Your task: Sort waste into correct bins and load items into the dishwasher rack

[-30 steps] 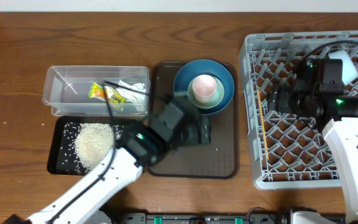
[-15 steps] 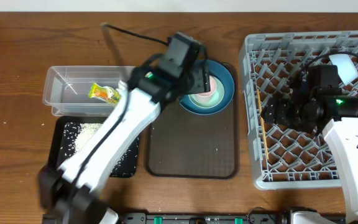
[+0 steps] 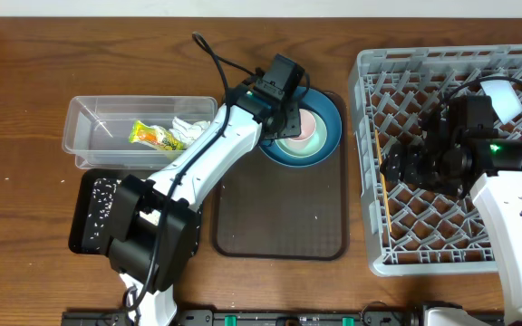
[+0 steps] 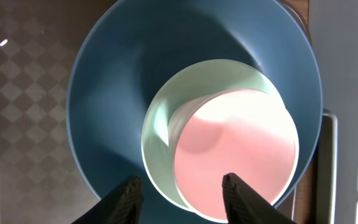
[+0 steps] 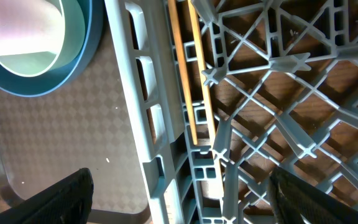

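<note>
Dishwasher rack: the large square light-grey plastic crate sits at the right end of the table, with the right arm above its left half.
Serving tray: the dark brown textured tray lies just left of the rack. Its near half is bare apart from a few pale specks.
Plate: the large dark blue plate sits at the tray's far end.
Bins: the clear plastic rectangular tub and the shallow glossy black tray lie side by side, left of the serving tray.
Bowl: the mint-green bowl rests in the plate.
Cup: the pink cup stands in the bowl, towards one side.
Small bowl: a pale blue-white one sits in the rack's far right corner.
Chopsticks: two thin wooden sticks lie along the rack's left wall.
Waste: the yellow-green wrapper and white napkin are in the tub, and rice grains are on the black tray.
Left pincer: half apart above the stack, straddling the near rims of cup and bowl and holding nothing visible.
Right pincer: wide and empty above the chopsticks.
Step in hand: probably lifting the cup. Close on the cup wall alone and lift straight up, so the bowl is not dragged along.
Surface: a brown wooden table.
Room: only a pale strip shows beyond the far edge.
</note>
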